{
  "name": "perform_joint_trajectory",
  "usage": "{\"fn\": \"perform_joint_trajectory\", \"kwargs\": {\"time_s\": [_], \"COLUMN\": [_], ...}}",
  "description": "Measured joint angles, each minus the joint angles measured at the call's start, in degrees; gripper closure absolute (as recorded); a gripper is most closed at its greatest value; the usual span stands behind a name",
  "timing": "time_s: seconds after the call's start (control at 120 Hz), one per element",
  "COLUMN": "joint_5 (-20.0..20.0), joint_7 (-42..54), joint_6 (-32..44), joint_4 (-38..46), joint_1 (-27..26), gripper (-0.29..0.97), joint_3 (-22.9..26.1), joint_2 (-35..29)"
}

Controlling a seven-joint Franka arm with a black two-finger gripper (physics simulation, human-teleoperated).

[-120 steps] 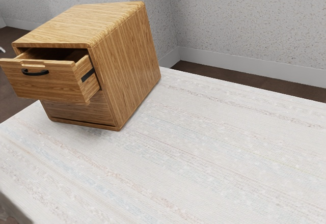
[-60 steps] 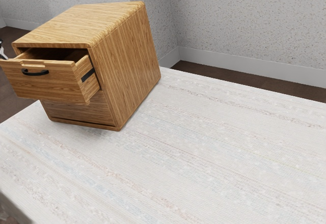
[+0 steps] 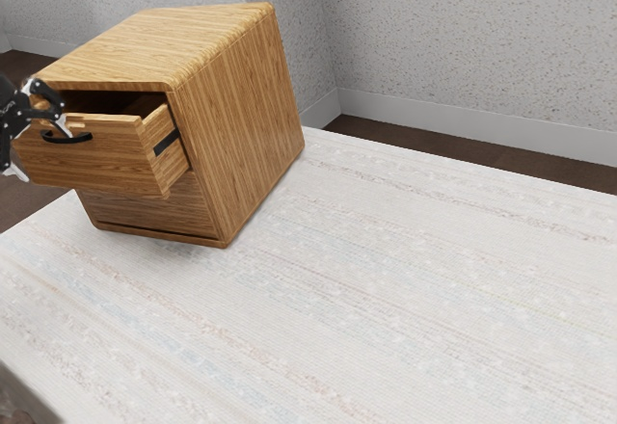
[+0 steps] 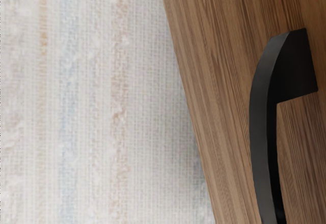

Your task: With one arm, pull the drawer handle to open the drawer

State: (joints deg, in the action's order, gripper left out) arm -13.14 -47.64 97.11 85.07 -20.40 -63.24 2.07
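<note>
A wooden cabinet (image 3: pixel 222 106) stands at the far left of the table. Its upper drawer (image 3: pixel 116 159) is pulled partway out, and a curved black handle (image 3: pixel 69 137) sits on the drawer's front. My black gripper (image 3: pixel 48 114) comes in at the exterior view's left edge, right in front of the drawer front and just left of the handle. In the wrist view the handle (image 4: pixel 267 132) runs along the wooden drawer front (image 4: pixel 219 81), off to one side of my hand, with the table below.
The pale woven tabletop (image 3: pixel 386 289) stretches wide to the exterior view's right of the cabinet. Speckled walls and a white baseboard (image 3: pixel 482 125) run behind the table. A lower cabinet panel (image 3: pixel 145 214) sits under the drawer.
My gripper has come in from the exterior view's left edge and now sits at the drawer front beside the handle. The drawer stands as it did.
</note>
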Motion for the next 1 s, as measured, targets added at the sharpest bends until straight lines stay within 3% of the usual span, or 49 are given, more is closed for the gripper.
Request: {"fn": "perform_joint_trajectory", "kwargs": {"time_s": [0.183,0.217,0.267,0.333,0.4,0.458,0.508,0.592,0.65,0.7,0.85,0.95,1.0], "joint_5": [1.82,3.08,5.87,9.06,12.63,10.85,9.36,7.94,7.48,7.36,7.26,7.24,8.42], "joint_7": [1.20,1.48,1.84,2.24,2.64,2.86,2.97,3.17,3.32,3.45,3.96,5.24,6.73], "joint_6": [-3.15,-5.31,-9.30,-13.61,-16.66,-17.58,-15.16,-9.89,-7.19,-5.41,-3.64,-11.31,-13.58], "joint_4": [0.78,0.81,0.36,-4.71,-7.89,-9.14,-10.20,-12.25,-12.66,-12.79,-12.87,-11.69,-9.33], "joint_1": [2.85,5.30,4.37,2.98,2.47,0.50,-0.94,-7.58,-14.68,-16.86,-4.07,2.63,5.98], "gripper": [0.00,0.00,0.00,0.00,0.00,0.00,0.00,0.00,0.00,0.00,0.00,0.00,0.00], "joint_3": [2.40,5.84,11.91,14.49,15.11,16.15,21.13,29.40,31.68,32.45,32.47,32.09,33.47], "joint_2": [-1.54,-5.21,-13.78,-17.70,-17.43,-12.83,-6.34,-0.40,1.21,1.74,0.34,-6.33,-4.43]}}
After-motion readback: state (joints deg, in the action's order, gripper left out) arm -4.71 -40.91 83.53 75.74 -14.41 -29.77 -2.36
